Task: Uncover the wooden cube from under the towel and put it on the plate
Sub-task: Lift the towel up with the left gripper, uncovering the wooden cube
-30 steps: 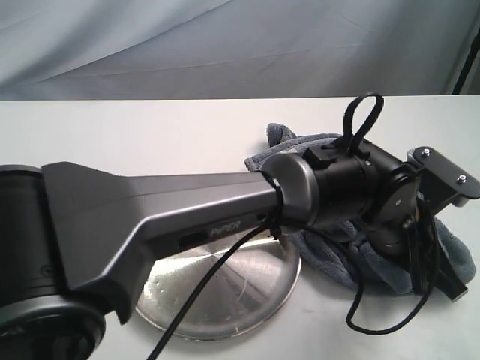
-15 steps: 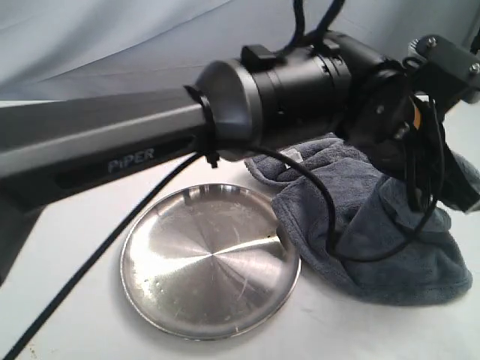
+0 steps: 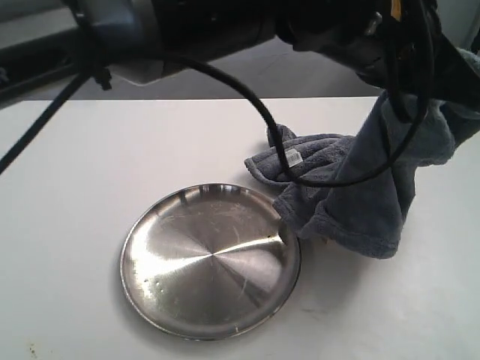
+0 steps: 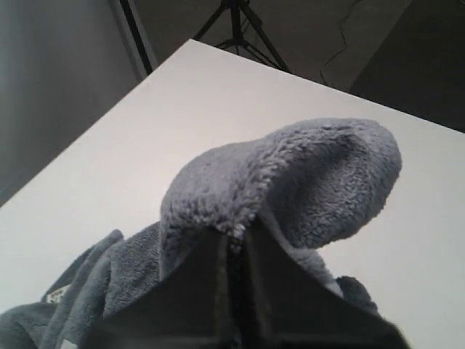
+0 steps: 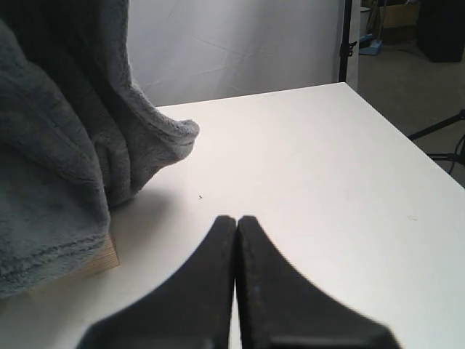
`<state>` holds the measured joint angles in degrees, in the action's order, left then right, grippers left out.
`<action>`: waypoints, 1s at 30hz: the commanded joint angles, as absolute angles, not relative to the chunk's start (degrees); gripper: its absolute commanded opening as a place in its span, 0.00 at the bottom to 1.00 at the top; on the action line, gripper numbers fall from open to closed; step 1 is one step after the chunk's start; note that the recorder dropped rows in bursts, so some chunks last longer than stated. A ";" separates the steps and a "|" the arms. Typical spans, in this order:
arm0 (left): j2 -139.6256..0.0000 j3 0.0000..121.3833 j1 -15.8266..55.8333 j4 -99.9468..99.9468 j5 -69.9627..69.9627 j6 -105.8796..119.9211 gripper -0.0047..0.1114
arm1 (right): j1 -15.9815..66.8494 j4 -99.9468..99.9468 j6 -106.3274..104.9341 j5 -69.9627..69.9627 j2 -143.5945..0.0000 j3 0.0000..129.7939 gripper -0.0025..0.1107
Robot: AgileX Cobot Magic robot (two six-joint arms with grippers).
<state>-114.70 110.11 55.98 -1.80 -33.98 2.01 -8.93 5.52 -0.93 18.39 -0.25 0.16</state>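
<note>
The blue-grey towel (image 3: 360, 199) hangs from my left gripper (image 3: 448, 75), high at the right of the exterior view. Its left end, with the white label (image 3: 292, 157), still lies on the table. In the left wrist view the gripper (image 4: 234, 236) is shut on a fold of the towel (image 4: 290, 174). Only a pale corner of the wooden cube (image 5: 102, 258) peeks out below the raised towel (image 5: 51, 167) in the right wrist view. My right gripper (image 5: 236, 219) is shut and holds nothing, a short way from that corner. The steel plate (image 3: 210, 262) lies bare beside the towel.
The left arm and its black cable (image 3: 247, 97) cross the top of the exterior view above the white table (image 3: 90, 165). A grey backdrop and a stand (image 5: 347, 40) are beyond the table's far edge.
My left arm has risen and swung up out of the way of the plate. It has pulled the right part of the towel up off the table, so it hangs instead of lying heaped.
</note>
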 commanded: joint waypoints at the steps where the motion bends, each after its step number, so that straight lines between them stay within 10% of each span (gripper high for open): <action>1: -112.25 110.27 55.92 -6.23 -32.90 1.28 0.04 | -9.14 5.67 -1.12 18.27 0.00 0.00 0.02; 30: -111.92 110.27 46.87 -32.27 -33.44 -13.46 0.04 | -9.14 5.67 -1.12 18.27 0.00 0.00 0.02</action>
<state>-112.21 110.11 48.73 -31.41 -36.04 -12.51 -8.93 5.52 -0.93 18.39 -0.25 0.16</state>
